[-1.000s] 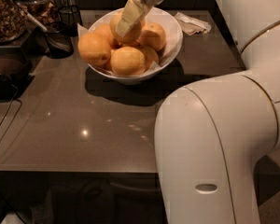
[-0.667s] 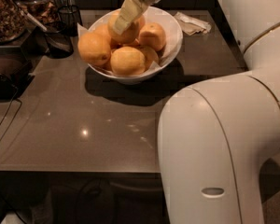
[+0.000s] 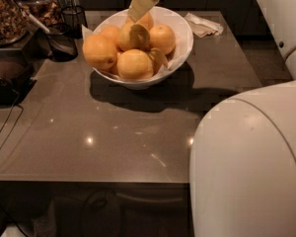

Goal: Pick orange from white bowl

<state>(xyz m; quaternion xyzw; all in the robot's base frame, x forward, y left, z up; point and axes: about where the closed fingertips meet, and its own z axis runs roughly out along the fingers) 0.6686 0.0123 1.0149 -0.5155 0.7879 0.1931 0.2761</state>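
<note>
The white bowl point(image 3: 180, 52) stands at the back of the dark countertop and holds several oranges. The nearest ones are a left orange point(image 3: 99, 52), a front orange point(image 3: 134, 64) and a right orange point(image 3: 162, 37). My gripper point(image 3: 140, 4) reaches in from the top edge and hangs just above the back of the pile, over a rear orange point(image 3: 146, 20). I see no fruit in it. Most of the gripper is cut off by the top of the view.
Two black wire-mesh cups point(image 3: 74, 17) point(image 3: 62, 43) and jars of nuts point(image 3: 6, 15) stand left of the bowl. A crumpled napkin point(image 3: 203, 26) lies to its right. A black appliance point(image 3: 5, 81) with a cable is at the left edge. My own arm housing point(image 3: 251, 162) fills the lower right.
The gripper has risen from among the oranges to just above the pile. The arm housing in the foreground has shifted right and lower in view.
</note>
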